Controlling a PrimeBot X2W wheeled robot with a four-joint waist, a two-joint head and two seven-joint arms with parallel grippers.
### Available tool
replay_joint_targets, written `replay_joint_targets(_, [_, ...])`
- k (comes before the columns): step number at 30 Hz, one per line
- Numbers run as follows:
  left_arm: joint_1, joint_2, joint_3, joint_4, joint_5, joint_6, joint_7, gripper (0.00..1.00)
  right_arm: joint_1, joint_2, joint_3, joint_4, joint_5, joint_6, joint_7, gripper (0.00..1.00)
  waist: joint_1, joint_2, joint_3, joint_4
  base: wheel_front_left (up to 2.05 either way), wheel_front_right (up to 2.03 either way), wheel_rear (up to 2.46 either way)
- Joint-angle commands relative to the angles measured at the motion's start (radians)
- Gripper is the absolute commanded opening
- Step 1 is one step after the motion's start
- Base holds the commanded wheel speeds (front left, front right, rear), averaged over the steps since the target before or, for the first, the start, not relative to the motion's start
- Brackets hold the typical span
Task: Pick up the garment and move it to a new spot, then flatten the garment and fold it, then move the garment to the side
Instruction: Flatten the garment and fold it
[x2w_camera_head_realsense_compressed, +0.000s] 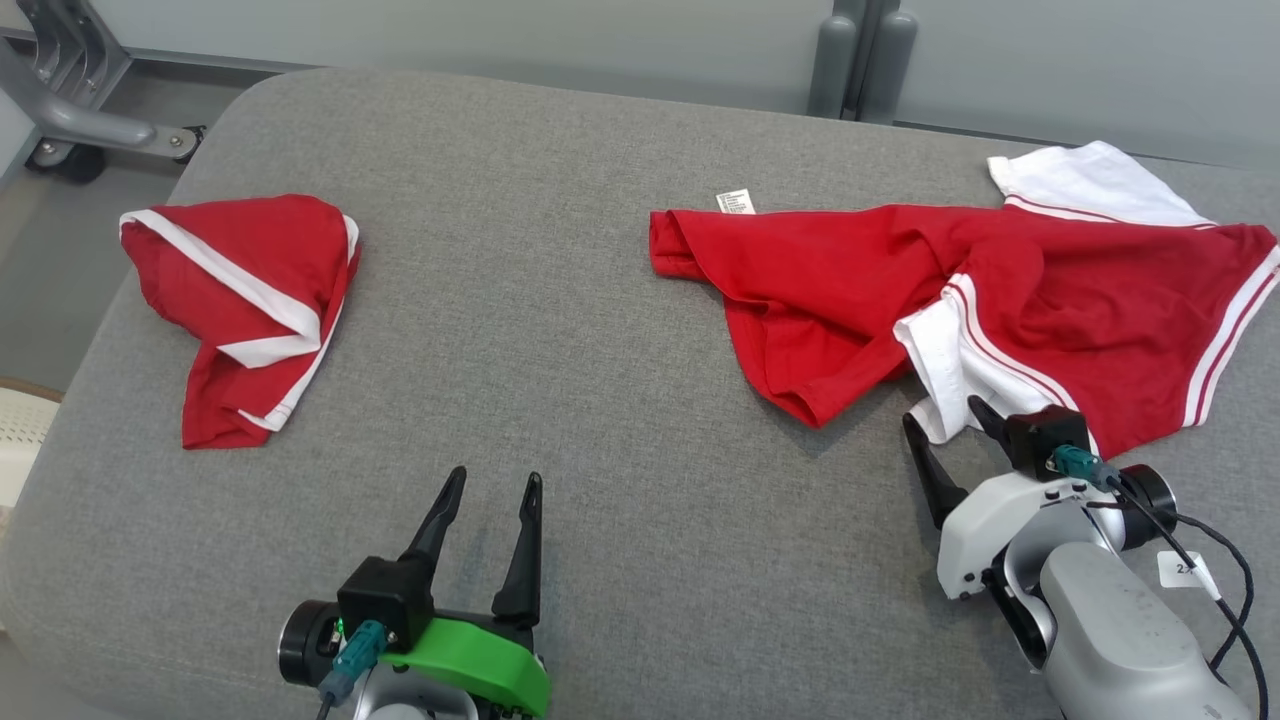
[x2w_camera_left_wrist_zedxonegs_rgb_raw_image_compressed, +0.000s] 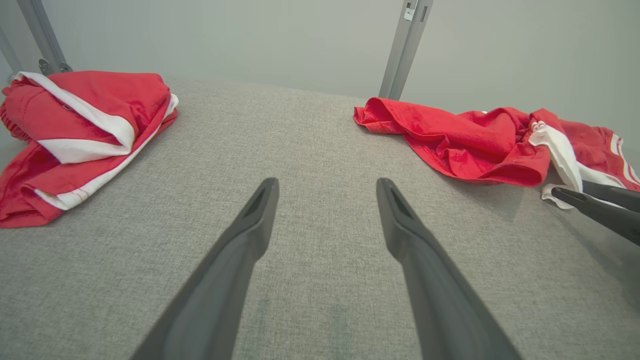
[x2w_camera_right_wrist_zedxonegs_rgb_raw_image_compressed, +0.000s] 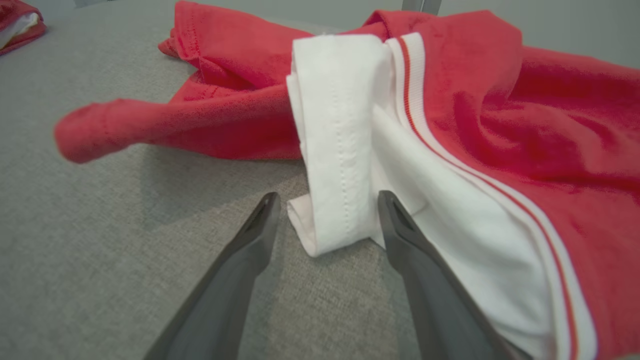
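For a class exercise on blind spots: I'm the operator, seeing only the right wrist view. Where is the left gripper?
Observer: The left gripper is open over bare cushion, between the two garments.
Operator: What is the other garment like?
Observer: The left garment is folded, red with white bands.
Operator: Anything at the far edge of the one in front of me?
Observer: A small white label lies at the far edge of the right garment.

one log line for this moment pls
left gripper: open, above grey cushion | right gripper: open, fingertips either side of white band of crumpled garment | folded garment: at left
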Motion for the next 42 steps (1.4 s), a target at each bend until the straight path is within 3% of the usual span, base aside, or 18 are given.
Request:
replay_joint_targets(1, [0.009, 0.003, 0.002, 0.002, 0.0, -0.003, 0.001, 1.0, 0.016, 0.004, -0.015, 0.012, -0.013, -0.001, -0.003, 1.0, 0.0, 0.0, 0.008, 0.009, 0.0, 0.0, 0.0])
replay_joint_targets(5, [0.009, 0.003, -0.001, 0.001, -0.001, -0.005, 0.001, 1.0, 0.014, 0.026, -0.052, 0.04, -0.025, -0.001, -0.003, 1.0, 0.0, 0.0, 0.015, 0.013, 0.0, 0.0, 0.0])
replay_joint_targets(6, [0.006, 0.003, -0.002, 0.001, -0.002, -0.005, 0.001, 1.0, 0.012, 0.029, -0.063, 0.048, -0.024, -0.001, -0.003, 0.84, 0.0, 0.0, 0.018, 0.013, 0.0, 0.0, 0.0])
replay_joint_targets(7, [0.001, 0.003, -0.004, -0.001, -0.005, -0.005, 0.001, 1.0, 0.008, 0.031, -0.071, 0.054, -0.025, -0.001, -0.002, 0.47, 0.0, 0.0, 0.021, 0.012, 0.0, 0.0, 0.0])
replay_joint_targets(8, [-0.005, 0.003, -0.005, -0.005, -0.008, -0.006, 0.001, 1.0, 0.003, 0.033, -0.082, 0.054, -0.021, -0.002, -0.001, 0.18, 0.0, 0.0, 0.024, 0.011, 0.0, 0.0, 0.0])
replay_joint_targets(9, [-0.011, 0.003, -0.006, -0.01, -0.009, -0.007, 0.001, 1.0, -0.001, 0.034, -0.087, 0.051, -0.022, -0.002, -0.001, 0.0, 0.0, 0.0, 0.028, 0.008, 0.0, 0.0, 0.0])
replay_joint_targets(13, [-0.02, 0.003, -0.003, -0.027, -0.011, -0.006, 0.001, 1.0, -0.018, 0.026, -0.089, 0.02, -0.029, -0.001, -0.001, 0.0, 0.0, 0.0, 0.039, -0.014, 0.0, 0.0, 0.0])
replay_joint_targets(19, [-0.009, 0.003, -0.003, -0.031, -0.026, -0.007, 0.001, 1.0, -0.03, -0.051, -0.045, -0.071, -0.052, -0.002, -0.002, 0.0, 0.0, 0.0, 0.022, -0.073, 0.0, 0.0, 0.0])
replay_joint_targets(31, [-0.022, 0.003, -0.039, -0.031, -0.064, -0.005, 0.001, 1.0, -0.057, -0.389, 0.174, -0.368, 0.026, -0.002, 0.04, 0.0, 0.0, 0.0, -0.019, -0.287, 0.0, 0.0, 0.0])
replay_joint_targets(37, [-0.03, 0.004, -0.049, -0.019, -0.07, -0.004, 0.001, 1.0, 0.031, -0.495, 0.256, -0.536, 0.098, -0.002, 0.098, 0.0, 0.0, 0.0, -0.017, -0.365, 0.0, 0.0, 0.0])
replay_joint_targets(41, [-0.036, 0.004, -0.047, -0.007, -0.055, -0.008, 0.001, 1.0, 0.125, -0.521, 0.275, -0.563, 0.132, -0.002, 0.119, 0.0, 0.0, 0.0, -0.012, -0.397, 0.0, 0.0, 0.0])
replay_joint_targets(42, [-0.038, 0.004, -0.043, -0.003, -0.051, -0.01, 0.001, 1.0, 0.148, -0.517, 0.272, -0.555, 0.142, -0.002, 0.121, 0.18, 0.0, 0.0, -0.01, -0.403, 0.0, 0.0, 0.0])
